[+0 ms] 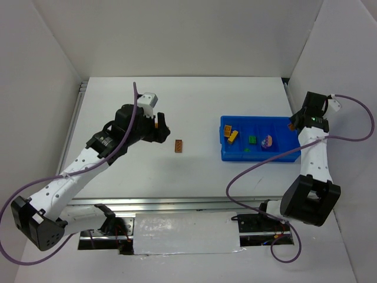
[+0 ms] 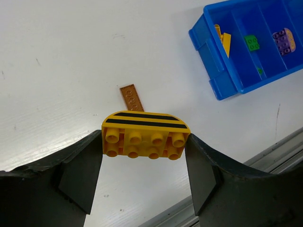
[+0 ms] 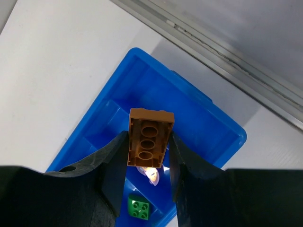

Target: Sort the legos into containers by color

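Observation:
My left gripper (image 1: 159,124) is shut on a yellow lego with black stripes (image 2: 144,137), held above the table left of centre. A flat brown lego (image 1: 178,145) lies on the table just beyond it, also in the left wrist view (image 2: 131,97). The blue tray (image 1: 224,150) stands at the right. Its compartments hold yellow and orange legos (image 1: 231,134), a green lego (image 1: 252,140) and a purple lego (image 1: 267,141). My right gripper (image 1: 293,125) is shut on a brown lego (image 3: 149,142), held above the tray's (image 3: 208,123) right end compartment.
An aluminium rail (image 1: 177,203) runs along the table's near edge. White walls close in the back and both sides. The tray's right end stands close to the right wall and the right arm (image 1: 312,159).

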Motion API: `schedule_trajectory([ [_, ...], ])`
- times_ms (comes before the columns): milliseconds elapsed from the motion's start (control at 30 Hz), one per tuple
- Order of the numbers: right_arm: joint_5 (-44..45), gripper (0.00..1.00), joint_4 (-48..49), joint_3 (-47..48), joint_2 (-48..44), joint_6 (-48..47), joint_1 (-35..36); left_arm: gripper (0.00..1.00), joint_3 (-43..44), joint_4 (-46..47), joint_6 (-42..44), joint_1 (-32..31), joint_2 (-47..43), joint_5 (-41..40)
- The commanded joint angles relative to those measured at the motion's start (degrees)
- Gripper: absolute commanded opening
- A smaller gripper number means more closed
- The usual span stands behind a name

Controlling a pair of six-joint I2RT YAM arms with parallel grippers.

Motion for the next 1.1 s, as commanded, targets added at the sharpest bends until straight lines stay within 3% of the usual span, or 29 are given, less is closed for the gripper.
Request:
schedule_trajectory([
  [0, 0.83, 0.0, 0.65, -1.21, -0.73, 0.88, -0.8, 0.0, 0.12, 1.16, 1.52, -0.67, -2.47, -3.65],
  [1067, -4.45, 0.0, 4.08, -4.73, -2.58, 2.9, -2.3, 0.0, -1.99, 3.01, 1.78, -0.41, -4.49, -6.38],
])
